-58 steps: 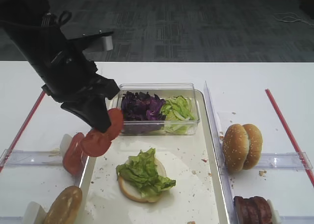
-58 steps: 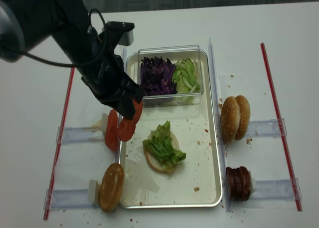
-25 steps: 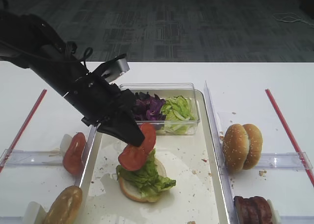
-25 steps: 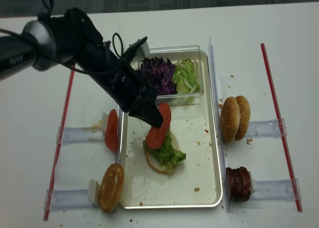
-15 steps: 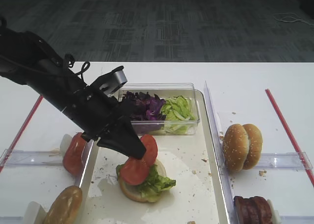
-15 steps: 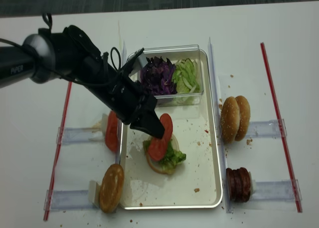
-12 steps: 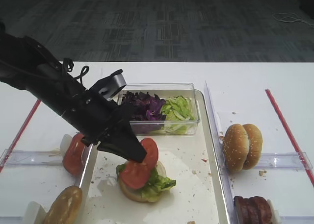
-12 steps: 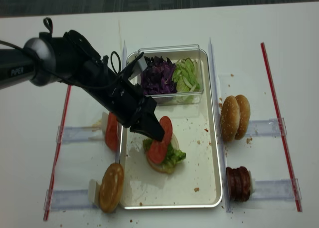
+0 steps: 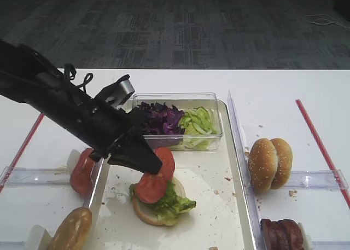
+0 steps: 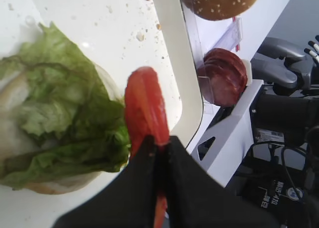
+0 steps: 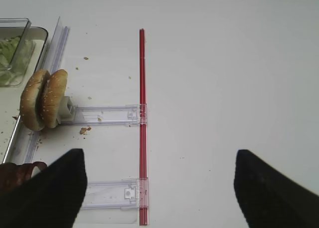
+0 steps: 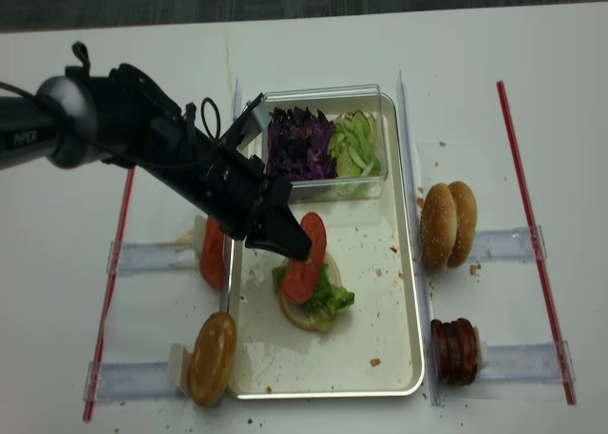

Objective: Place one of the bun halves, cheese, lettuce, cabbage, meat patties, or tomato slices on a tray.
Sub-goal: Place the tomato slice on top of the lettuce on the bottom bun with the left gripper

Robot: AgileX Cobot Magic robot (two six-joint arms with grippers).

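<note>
Left wrist view: two slices pinched at once, and a tilted landing below

My left gripper (image 10: 160,147) is clenched on the tomato slices (image 10: 145,108), biting only their near edge, so most of the red flesh sticks out past my fingertips. From the high view there look to be two slices (image 9: 156,176) hanging off me, one behind the other and partly overlapping. Just under them sits the lettuce (image 10: 60,106) on a bun half (image 9: 143,213), in the tray (image 9: 229,217).

What worries me:
- The flesh looks wet. With so thin a bite, a slice could slip free on its own and land wherever it falls.
- If I let go, both slices go together. One may stick to a finger pad and get dragged off when I pull back.
- The leaf is ruffled and uneven, so a slice set on edge could slide off onto the bare tray beside the bun.
- Pressing lower would crush the leaf or shove the bun sideways.

My right gripper (image 11: 159,188) is spread wide, holding nothing, well off to the far side near the other bun halves (image 11: 44,99).
</note>
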